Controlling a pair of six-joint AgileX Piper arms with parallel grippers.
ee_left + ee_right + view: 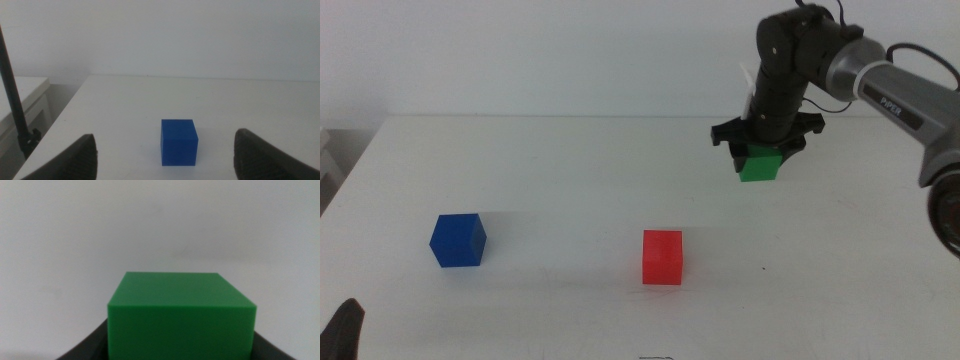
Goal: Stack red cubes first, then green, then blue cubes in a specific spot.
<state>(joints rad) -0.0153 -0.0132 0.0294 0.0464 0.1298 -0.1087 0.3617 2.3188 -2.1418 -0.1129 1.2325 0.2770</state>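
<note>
Right hand (761, 152) clamped on the green cube (759, 166), lifted clear of the worktop (570, 170) at about 2 o'clock from the red cube (662, 256). Left hand (165, 155) spread wide and empty, parked high above the worktop at the 7 o'clock corner of the middle view, facing the blue cube (457, 240), which sits at 9 o'clock from the red, well apart.

Step in hand, by judgement: carrying green over to red. To do it well: travel toward 7 o'clock at the present height, stop squarely above the red cube, match the faces before descending, lower until green rests flat on red's top, then release without dragging sideways. Likely risk: an off-centre landing tipping red or leaving a poor base for blue.

Middle view alone gives the layout of all three cubes and the height of green above the surface. Right wrist view filled by the green cube (180, 315) between the dark jaws, red nowhere in it, so no help for alignment yet. Left wrist view shows only the blue cube (178, 141) just ahead of the open jaws.
</note>
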